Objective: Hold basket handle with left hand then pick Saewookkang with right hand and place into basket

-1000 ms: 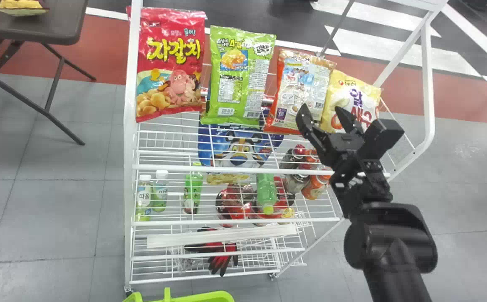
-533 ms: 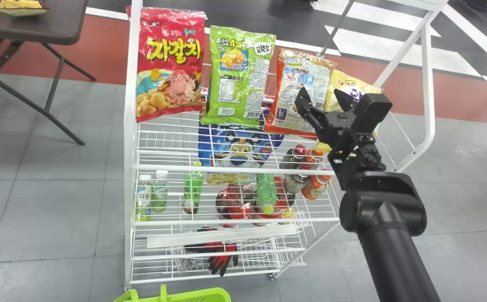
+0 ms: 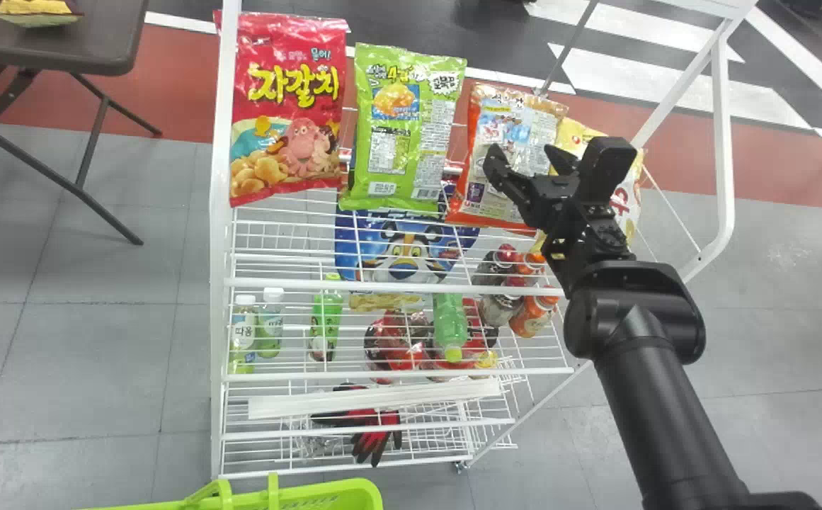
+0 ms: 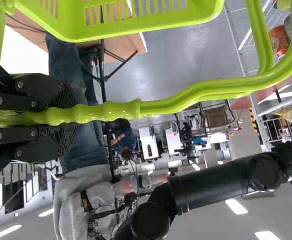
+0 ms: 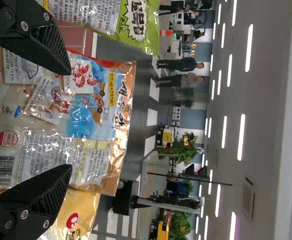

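The Saewookkang bag (image 3: 503, 170), orange with its printed back showing, leans third from the left in the row on the top shelf. My right gripper (image 3: 524, 157) stands open in front of its right half. From the right wrist, the open gripper (image 5: 71, 119) has its two fingers on either side of the Saewookkang bag (image 5: 85, 130), nothing clamped between them. At the head view's bottom edge shows the green basket (image 3: 311, 496). In the left wrist view my left gripper (image 4: 65, 116) is shut on the basket handle (image 4: 186, 100), the basket (image 4: 151, 27) beside it.
On the white rack (image 3: 396, 285), a green bag (image 3: 403, 127) stands left of the Saewookkang and a yellow bag (image 3: 626, 202) right of it, partly behind my right arm. A red bag (image 3: 287, 106) is farther left. Bottles fill lower shelves; a folding table (image 3: 56, 42) stands back left.
My right gripper has moved left, from before the yellow bag to before the Saewookkang, staying open. The green basket has come farther into view and shifted left at the bottom edge.
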